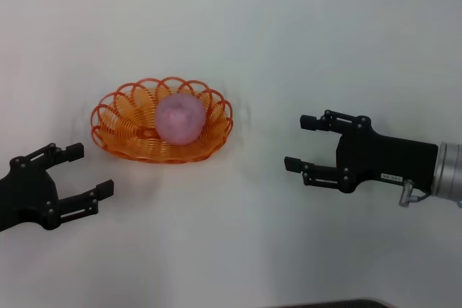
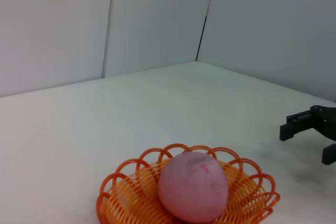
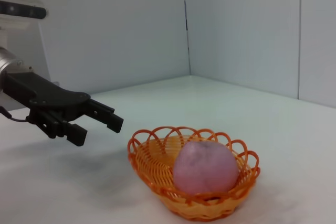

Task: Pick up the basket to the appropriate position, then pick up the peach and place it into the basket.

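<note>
The orange wire basket (image 1: 119,131) stands on the white table, left of centre. The pink peach (image 1: 180,119) lies inside it, toward its right half. Both show in the left wrist view, basket (image 2: 126,192) and peach (image 2: 192,187), and in the right wrist view, basket (image 3: 152,161) and peach (image 3: 206,167). My left gripper (image 1: 85,171) is open and empty, in front of and to the left of the basket. My right gripper (image 1: 302,143) is open and empty, to the right of the basket, apart from it. Each wrist view shows the other arm's gripper, the right one (image 2: 307,137) and the left one (image 3: 100,125).
The white table (image 1: 289,48) stretches around the basket. Pale walls meet in a corner behind it (image 2: 205,19). A dark edge (image 1: 339,304) shows at the table's near side.
</note>
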Tool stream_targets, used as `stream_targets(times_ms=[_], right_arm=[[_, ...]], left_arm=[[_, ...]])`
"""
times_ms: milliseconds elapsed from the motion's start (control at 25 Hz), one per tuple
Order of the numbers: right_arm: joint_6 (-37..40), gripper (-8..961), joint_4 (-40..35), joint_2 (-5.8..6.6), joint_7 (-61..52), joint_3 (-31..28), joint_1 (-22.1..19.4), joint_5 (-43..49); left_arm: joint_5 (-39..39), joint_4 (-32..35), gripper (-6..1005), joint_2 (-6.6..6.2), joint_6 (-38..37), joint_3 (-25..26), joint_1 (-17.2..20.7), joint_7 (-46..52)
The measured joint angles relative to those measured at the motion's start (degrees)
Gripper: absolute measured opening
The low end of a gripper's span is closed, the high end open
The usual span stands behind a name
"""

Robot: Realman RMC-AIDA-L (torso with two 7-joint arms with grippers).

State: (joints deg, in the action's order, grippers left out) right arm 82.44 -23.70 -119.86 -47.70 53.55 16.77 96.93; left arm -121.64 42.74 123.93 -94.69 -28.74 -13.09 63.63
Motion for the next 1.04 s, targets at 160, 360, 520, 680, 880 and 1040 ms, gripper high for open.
stream_targets(times_ms=[160,360,520,680,880,1040], right_arm=[[0.0,794,0.1,-0.1,0.0,0.0,0.3,0.0],[0.1,794,0.1,-0.11,-0.1,0.0,0.4,-0.1],[0.3,794,0.1,-0.11,-0.2,0.0,0.5,-0.1],[0.4,794,0.1,-0.11,-0.3,-0.1,0.6,-0.1],[0.4,794,0.1,-0.11,-0.4,-0.1,0.7,-0.1],[0.5,794,0.1,-0.17,-0.5,-0.1,1.0,-0.1]], left_arm=[[0.0,0.0,861,0.0,0.0,0.0,0.1,0.0],[0.0,0.0,861,0.0,-0.1,0.0,0.2,0.0],[0.0,-0.5,861,0.0,-0.1,0.0,0.0,0.0],[0.0,-0.8,860,0.0,-0.1,0.0,-0.2,0.0],[0.4,-0.8,860,0.0,-0.1,0.0,-0.3,0.0],[0.5,-0.8,860,0.0,-0.1,0.0,-0.4,0.0]])
